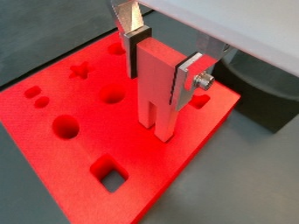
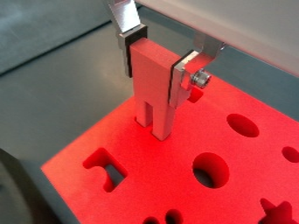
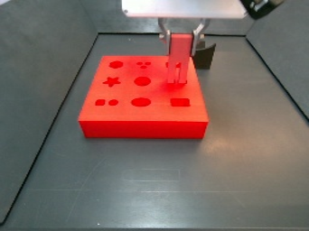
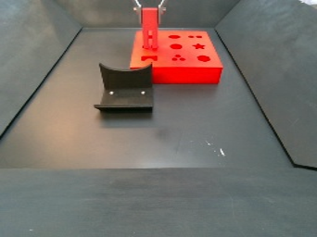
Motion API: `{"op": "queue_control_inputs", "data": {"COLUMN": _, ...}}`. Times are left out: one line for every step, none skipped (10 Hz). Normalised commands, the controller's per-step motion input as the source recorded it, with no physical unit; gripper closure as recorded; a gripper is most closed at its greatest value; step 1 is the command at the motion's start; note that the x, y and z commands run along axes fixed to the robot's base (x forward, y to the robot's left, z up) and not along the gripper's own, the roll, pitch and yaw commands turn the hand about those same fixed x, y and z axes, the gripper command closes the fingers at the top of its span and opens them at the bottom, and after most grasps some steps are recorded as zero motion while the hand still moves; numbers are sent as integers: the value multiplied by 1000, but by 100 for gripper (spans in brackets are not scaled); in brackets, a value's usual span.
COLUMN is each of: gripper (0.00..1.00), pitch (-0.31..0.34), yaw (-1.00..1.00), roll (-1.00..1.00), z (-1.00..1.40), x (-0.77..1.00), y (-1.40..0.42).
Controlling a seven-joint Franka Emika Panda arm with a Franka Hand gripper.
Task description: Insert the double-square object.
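My gripper (image 1: 163,63) is shut on the double-square object (image 1: 156,87), a slim red peg held upright with its two square prongs pointing down. The same grip shows in a wrist view (image 2: 158,59) on the peg (image 2: 156,83). The prong tips are at or just above the top of the large red block (image 1: 70,166) with shaped holes, near one edge; I cannot tell if they touch. A small hole (image 1: 200,101) lies partly hidden just behind the peg. In both side views the gripper (image 3: 182,38) (image 4: 150,7) holds the peg (image 3: 178,61) (image 4: 148,32) over the block (image 3: 133,113) (image 4: 186,67).
A dark grey curved holder (image 4: 124,89) stands on the floor in front of the block, and also shows behind the block (image 3: 205,56). The block carries round, star and square holes (image 1: 110,178). Sloping dark walls (image 4: 37,83) enclose the floor.
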Motion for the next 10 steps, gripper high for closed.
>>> {"op": "queue_control_inputs", "data": {"gripper": 100, "pitch": 0, "yaw": 114, "roll": 103, "z": -203, "x": -23, "y": -174}}
{"op": "queue_control_inputs", "data": {"gripper": 100, "pitch": 0, "yaw": 91, "roll": 79, "z": -266, "x": 0, "y": -54}}
{"op": "queue_control_inputs", "data": {"gripper": 100, "pitch": 0, "yaw": 14, "roll": 101, "z": -303, "x": 71, "y": -3}}
{"op": "queue_control_inputs", "data": {"gripper": 100, "pitch": 0, "yaw": 46, "roll": 123, "z": -414, "x": 314, "y": 0}}
{"op": "queue_control_inputs", "data": {"gripper": 100, "pitch": 0, "yaw": 26, "roll": 120, "z": -463, "x": 240, "y": 0}}
{"op": "queue_control_inputs", "data": {"gripper": 100, "pitch": -6, "yaw": 23, "roll": 97, "z": -497, "x": 269, "y": 0}}
{"op": "queue_control_inputs", "data": {"gripper": 100, "pitch": -4, "yaw": 34, "roll": 109, "z": -469, "x": 251, "y": 0}}
{"op": "queue_control_inputs", "data": {"gripper": 100, "pitch": 0, "yaw": 0, "roll": 131, "z": -314, "x": 0, "y": 0}}
{"op": "queue_control_inputs", "data": {"gripper": 100, "pitch": 0, "yaw": 0, "roll": 127, "z": -300, "x": -111, "y": 0}}
{"op": "queue_control_inputs", "data": {"gripper": 100, "pitch": 4, "yaw": 0, "roll": 14, "z": 0, "x": 0, "y": 0}}
